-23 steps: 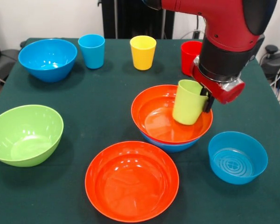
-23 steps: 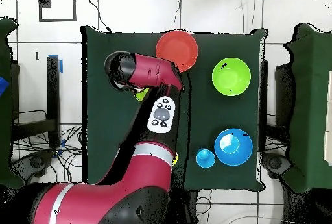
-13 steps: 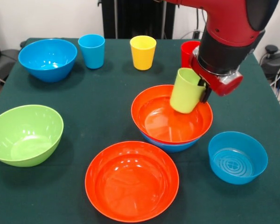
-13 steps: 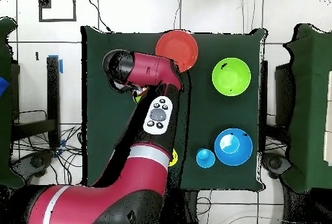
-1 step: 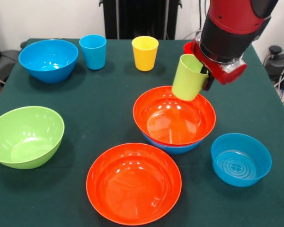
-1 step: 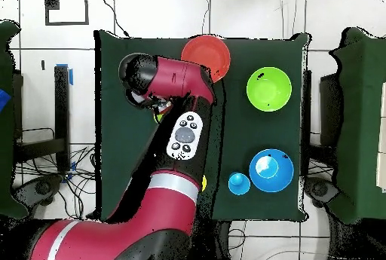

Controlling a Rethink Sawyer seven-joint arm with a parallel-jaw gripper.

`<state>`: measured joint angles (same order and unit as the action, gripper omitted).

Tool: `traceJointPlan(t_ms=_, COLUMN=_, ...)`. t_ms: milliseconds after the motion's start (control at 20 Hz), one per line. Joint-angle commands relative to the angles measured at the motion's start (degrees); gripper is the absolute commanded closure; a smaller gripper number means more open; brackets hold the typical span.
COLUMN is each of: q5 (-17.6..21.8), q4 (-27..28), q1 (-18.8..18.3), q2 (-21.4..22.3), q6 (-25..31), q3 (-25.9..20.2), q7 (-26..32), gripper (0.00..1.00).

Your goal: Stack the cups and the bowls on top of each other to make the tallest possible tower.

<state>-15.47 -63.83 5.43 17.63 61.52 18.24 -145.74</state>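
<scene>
one green cup [image 5: 189,78] is held tilted in the closed gripper [image 5: 206,80], lifted clear above the orange bowl [image 5: 174,116] that is nested in a blue bowl [image 5: 173,147] on the table [image 5: 99,99].

You have the lime green plastic cup [image 5: 189,78] tilted in the air above the far rim of the wide orange bowl [image 5: 174,116], which nests in a blue bowl [image 5: 173,147] (only its edge shows). 3 cups, blue [image 5: 93,51], yellow [image 5: 145,53] and red [image 5: 190,48], stand upright along the far side.
</scene>
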Motion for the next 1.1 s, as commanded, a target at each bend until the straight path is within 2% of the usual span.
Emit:
traceJointPlan(t_ms=50, q5=4.3, q4=4.8, q1=-2.2, q2=-2.2, q6=4.9, q3=-4.6, q7=3.1, gripper=1.00)
traceJointPlan(t_ms=500, q5=4.9, q4=6.1, q1=-3.3, q2=-3.4, q6=4.9, q3=-4.9, q7=4.2, gripper=1.00)
traceJointPlan(t_ms=700, q5=4.0, q4=6.9, q1=-4.1, q2=-4.4, q6=6.9, q3=-5.7, q7=3.5, gripper=1.00)
traceJointPlan(t_ms=1100, q5=0.8, q4=4.7, q1=-6.3, q2=-5.2, q6=10.2, q3=-8.8, q7=2.1, gripper=1.00)
